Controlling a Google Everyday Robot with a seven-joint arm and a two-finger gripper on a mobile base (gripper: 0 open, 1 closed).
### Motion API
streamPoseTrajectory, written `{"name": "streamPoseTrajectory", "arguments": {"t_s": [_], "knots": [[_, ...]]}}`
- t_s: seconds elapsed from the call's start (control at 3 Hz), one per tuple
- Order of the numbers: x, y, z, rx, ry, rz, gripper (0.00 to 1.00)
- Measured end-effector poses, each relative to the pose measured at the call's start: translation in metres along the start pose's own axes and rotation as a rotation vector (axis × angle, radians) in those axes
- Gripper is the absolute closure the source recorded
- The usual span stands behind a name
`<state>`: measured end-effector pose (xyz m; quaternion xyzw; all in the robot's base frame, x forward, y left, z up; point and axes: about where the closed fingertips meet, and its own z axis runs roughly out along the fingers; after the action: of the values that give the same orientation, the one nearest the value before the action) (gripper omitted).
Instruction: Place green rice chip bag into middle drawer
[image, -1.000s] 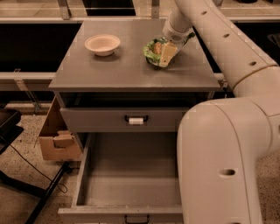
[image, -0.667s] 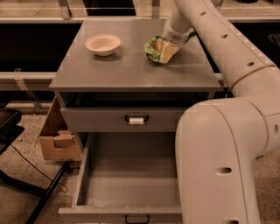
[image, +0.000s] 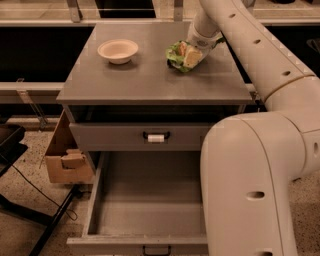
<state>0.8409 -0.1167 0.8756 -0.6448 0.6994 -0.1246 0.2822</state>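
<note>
Up on the grey cabinet top (image: 150, 82) I count two things: one cream bowl (image: 118, 50) toward the back left, and one green rice chip bag (image: 175, 54) toward the back right, well apart from the bowl. The single white arm (image: 250, 45) reaches in from the right, and its gripper (image: 191, 52) is right on the bag, clamped onto it. A pale finger (image: 193, 57) lies across the bag's right side, and the crinkled green foil is bunched up against it. The bag's lower edge sits low over the top, with a dark shadow under it.

Below the top I see two drawers. The upper drawer front (image: 110, 136), with one white-tagged handle (image: 156, 137), stands only slightly out. The middle drawer (image: 150, 220) is pulled far out toward me, with one dark handle (image: 156, 249) on its front edge. One cardboard box (image: 62, 155) sits on the floor just beside the cabinet's left side.
</note>
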Motion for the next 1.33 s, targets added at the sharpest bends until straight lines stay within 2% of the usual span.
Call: {"name": "streamPoseTrajectory", "arguments": {"t_s": [0.33,0.67,1.0,1.33], "knots": [[0.000,0.000,0.000,0.000,0.000,0.000,1.00],[0.000,0.000,0.000,0.000,0.000,0.000,1.00],[-0.001,-0.004,-0.016,0.007,-0.014,-0.005,1.00],[0.010,0.004,-0.060,-0.007,-0.037,0.005,1.00]]}}
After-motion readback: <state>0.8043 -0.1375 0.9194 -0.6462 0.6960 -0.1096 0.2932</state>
